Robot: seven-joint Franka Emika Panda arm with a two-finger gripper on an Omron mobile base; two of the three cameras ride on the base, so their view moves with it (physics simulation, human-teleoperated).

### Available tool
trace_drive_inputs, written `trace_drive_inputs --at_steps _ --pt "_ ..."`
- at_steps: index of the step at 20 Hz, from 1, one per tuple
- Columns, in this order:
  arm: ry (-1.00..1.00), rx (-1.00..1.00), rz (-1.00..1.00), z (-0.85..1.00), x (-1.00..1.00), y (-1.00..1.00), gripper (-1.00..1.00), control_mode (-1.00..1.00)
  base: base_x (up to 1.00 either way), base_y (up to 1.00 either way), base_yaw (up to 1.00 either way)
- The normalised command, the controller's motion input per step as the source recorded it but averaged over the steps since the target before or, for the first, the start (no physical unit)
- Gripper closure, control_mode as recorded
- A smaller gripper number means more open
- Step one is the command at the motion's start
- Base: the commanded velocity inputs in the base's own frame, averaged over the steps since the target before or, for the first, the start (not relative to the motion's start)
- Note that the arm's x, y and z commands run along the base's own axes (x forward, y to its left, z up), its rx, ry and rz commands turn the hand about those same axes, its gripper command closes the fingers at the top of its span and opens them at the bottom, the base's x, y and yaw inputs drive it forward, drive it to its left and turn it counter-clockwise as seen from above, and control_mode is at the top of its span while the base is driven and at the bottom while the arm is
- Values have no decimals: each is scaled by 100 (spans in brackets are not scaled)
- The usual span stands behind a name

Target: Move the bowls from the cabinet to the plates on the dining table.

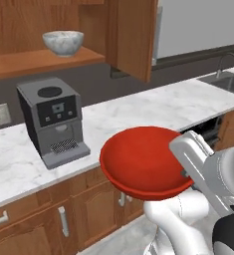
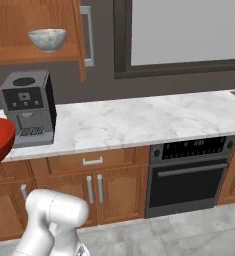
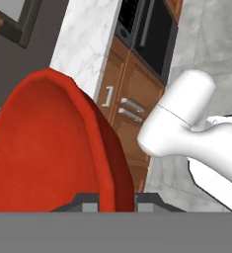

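The red bowl [image 1: 141, 162] sits at the lower centre of the left base view, held up in the air in front of the marble table [image 1: 153, 112] and clear of its surface. The fingers [image 3: 110, 197] are closed on the bowl's rim: in the hand view, at the bottom centre, 1 dark tip [image 3: 85, 199] stands on the inner side of the red wall and the other on the outer side. The same bowl fills the left half of the hand view and cuts into the left edge of the right base view.

The grey-white marbled bowl [image 1: 63, 42] stands upright on the wooden shelf [image 1: 39, 61] of the cabinet [image 1: 131, 37] at the upper left of the left base view, with the cabinet door swung open to its right. Below the shelf, a grey coffee machine [image 1: 51, 119] stands on the table at the left of the frame.

At the right edge of the left base view a sink [image 1: 228, 79] is set into the table. A black oven [image 2: 189, 172] sits under the table at the lower right of the right base view.
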Motion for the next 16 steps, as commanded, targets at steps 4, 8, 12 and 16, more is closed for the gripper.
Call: trace_drive_inputs --at_steps 4,8,12,16 --pt "0 0 0 0 0 0 100 100 0 0 -25" --pt "0 0 0 0 0 0 100 100 0 0 -25" --pt "0 0 0 0 0 0 100 100 0 0 -25" --pt "0 0 0 0 0 0 100 100 0 0 -25"
